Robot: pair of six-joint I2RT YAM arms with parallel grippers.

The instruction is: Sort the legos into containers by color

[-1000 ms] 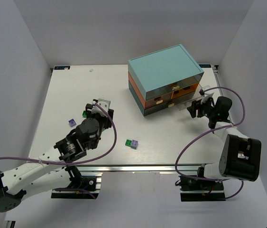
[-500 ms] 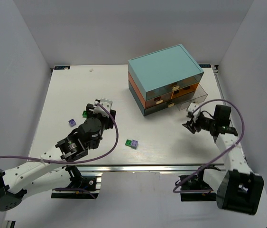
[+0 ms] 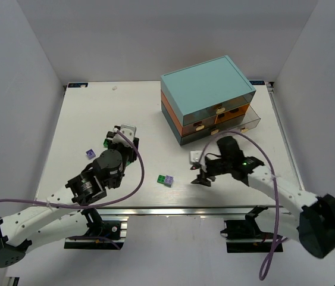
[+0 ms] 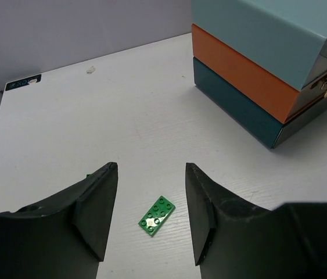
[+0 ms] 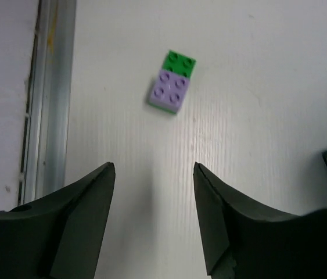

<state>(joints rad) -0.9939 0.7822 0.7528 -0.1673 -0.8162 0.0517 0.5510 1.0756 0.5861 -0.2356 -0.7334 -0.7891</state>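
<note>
**While both grippers hang open, the loose bricks lie on the table**

Although each arm reaches out over the white table (image 3: 96, 107), neither one holds anything. Seen from above, the left gripper (image 3: 119, 134) sits at about 9 to 10 o'clock from the table's middle. Its wrist view shows the left gripper (image 4: 151, 170) with its two dark fingers spread apart. A flat green plate (image 4: 157, 215) lies on the table in the gap between them, touching neither finger. A single lilac brick (image 3: 90, 153) rests at about 8 o'clock from that gripper, near it but apart.

The right gripper (image 3: 198, 168) is at roughly 4 to 5 o'clock from the table's middle, pointing toward 9 o'clock. In its wrist view the right gripper (image 5: 154, 170) is likewise spread wide, with only bare table between its fingers. A lilac-and-green pair (image 5: 172, 81), a small studded lilac brick stacked on one end of a longer green one, lies at 12 to 1 o'clock ahead of the gap, clear of both fingers. From above, this lilac-and-green pair (image 3: 166, 179) is at 6 o'clock from the table's middle, between the two arms. A metal rail (image 5: 50, 87) runs along the table's edge at 9 o'clock in the right wrist view.

The chest (image 3: 206, 89) stands at about 1 o'clock on the table, with a pale teal top over orange and dark teal layers. Its drawer fronts (image 3: 234, 113), with cream-gold handles (image 3: 219, 110), face about 5 o'clock. The chest (image 4: 256, 35) fills the 1 to 2 o'clock corner of the left wrist view
</note>
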